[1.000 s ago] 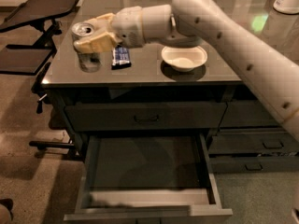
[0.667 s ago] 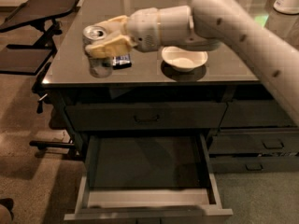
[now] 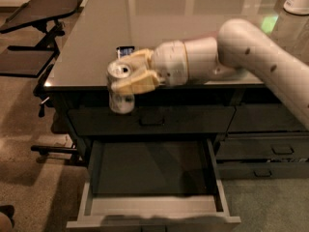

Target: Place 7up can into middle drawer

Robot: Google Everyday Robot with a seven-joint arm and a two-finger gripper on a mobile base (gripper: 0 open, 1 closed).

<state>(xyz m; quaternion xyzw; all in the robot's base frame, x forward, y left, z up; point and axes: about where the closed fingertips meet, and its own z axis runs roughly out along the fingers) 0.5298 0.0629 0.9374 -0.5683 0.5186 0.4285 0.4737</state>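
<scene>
My hand (image 3: 117,77) grips the small silvery-white soda can with green markings (image 3: 121,103) just past the dark surface (image 3: 87,47) edge. I'd centre it over the open dark-grey middle drawer (image 3: 154,170), lower it upright, then release.

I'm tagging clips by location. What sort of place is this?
Probably an office or lab room: a dark glossy counter over stacked drawers, the middle drawer pulled open, and carpeted floor. The gripper holds the 7up can at the counter's front edge, above that drawer.
</scene>
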